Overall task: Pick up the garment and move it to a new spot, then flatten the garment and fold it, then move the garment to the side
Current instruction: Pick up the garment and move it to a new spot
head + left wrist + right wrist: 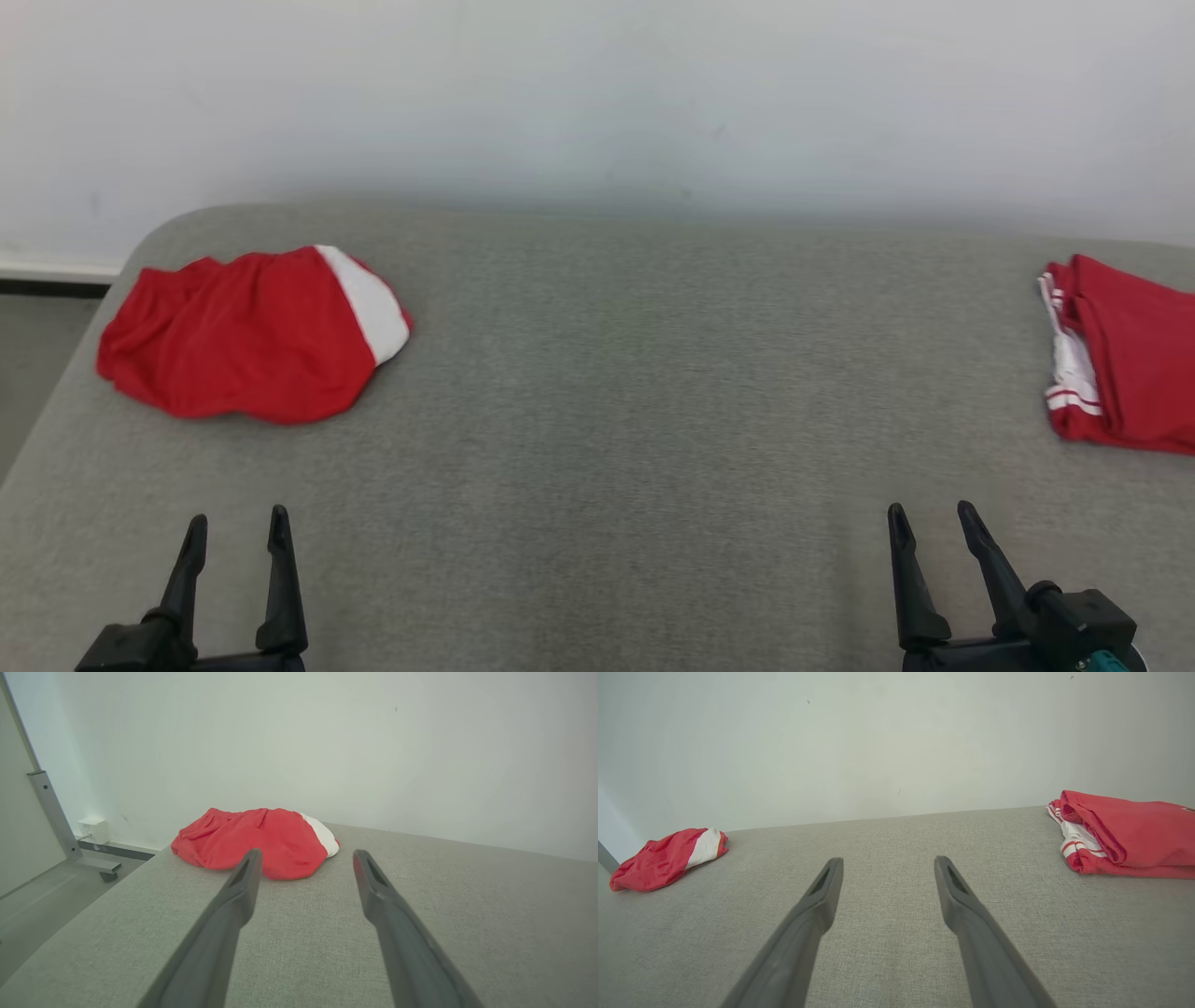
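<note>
Loosely bunched into a rounded mound, the garment (243, 336) lies at the far left of the grey, coarse-woven worktop (607, 420). It is thin red fabric, softly wrinkled, with one white panel on its right edge. A folded red garment (1134, 355) with white stripes lies at the far right. Nearer, the left gripper (238, 515) and right gripper (932, 509) hover, their tapered dark fingers parted and holding nothing.

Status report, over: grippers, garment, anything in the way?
Left gripper jaws open, empty. Right gripper same. Crumpled red shorts ahead of left gripper, untouched. Nothing between; folded red garment far right.
</note>
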